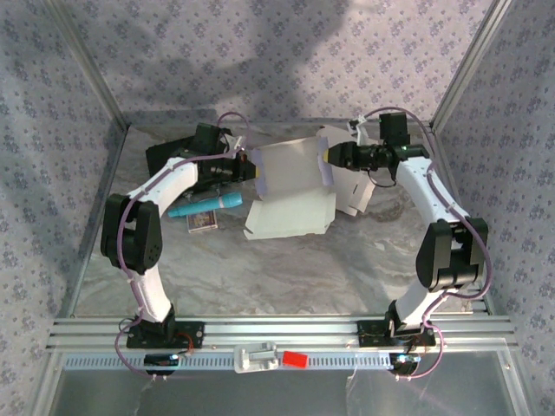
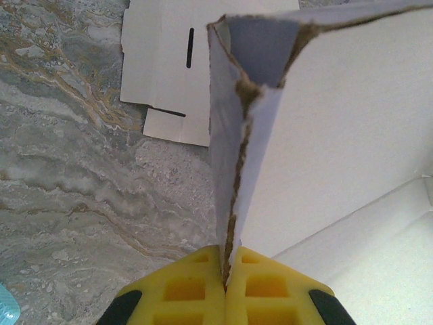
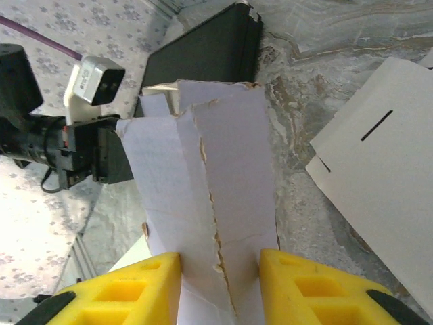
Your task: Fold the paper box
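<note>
My two arms are built alike. Smooth white shells cover the long links of my left arm and my right arm, joined by chunky black motor housings. A thin purple cable runs along the outside of each arm, looping free just behind the wrist. My left gripper ends in yellow fingers moulded with square hollows, black at their outer corners. My right gripper wears the same yellow pads. Just behind my left fingers a small pale grey camera box sits on black hardware.
</note>
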